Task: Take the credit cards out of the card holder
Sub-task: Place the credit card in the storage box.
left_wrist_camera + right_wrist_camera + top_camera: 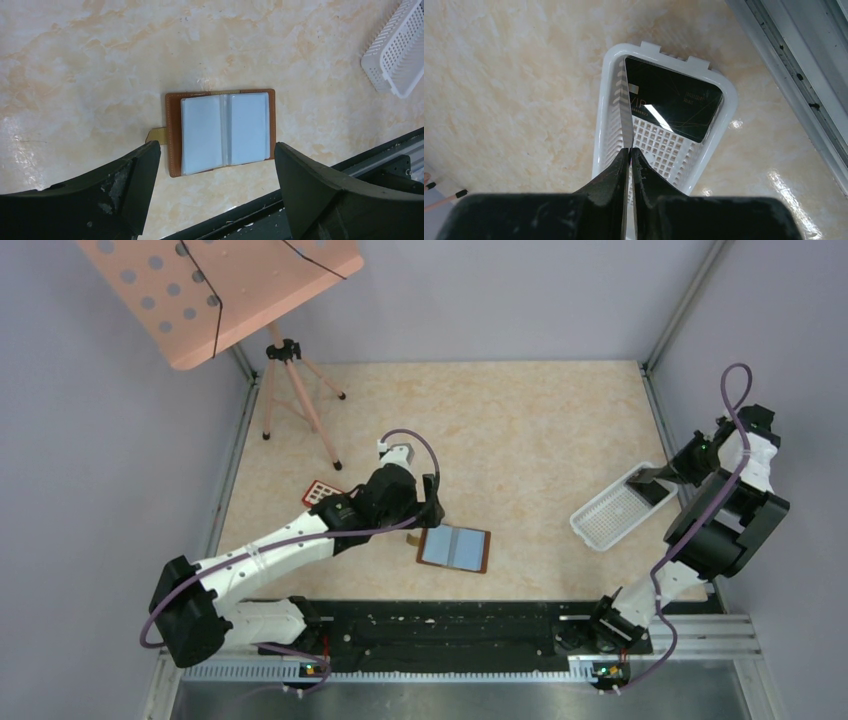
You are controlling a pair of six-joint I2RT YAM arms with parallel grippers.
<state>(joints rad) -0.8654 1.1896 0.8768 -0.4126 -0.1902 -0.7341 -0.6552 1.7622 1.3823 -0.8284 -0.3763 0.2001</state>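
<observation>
The card holder (455,548) lies open and flat on the table, brown outside with blue-grey sleeves (222,131) and a small tab at its left. My left gripper (217,146) hovers by its far left corner, open wide, one finger on each side and nothing between them. Over the white perforated tray (603,521), my right gripper (629,150) is shut on a thin credit card (625,112) seen edge-on, standing upright in the tray (600,130). A black credit card (674,102) lies at the tray's far end.
A red keypad-like block (322,492) sits just behind the left arm. A pink perforated music stand (215,290) on a tripod (300,405) stands at the back left. A black rail (320,175) runs along the table's near edge.
</observation>
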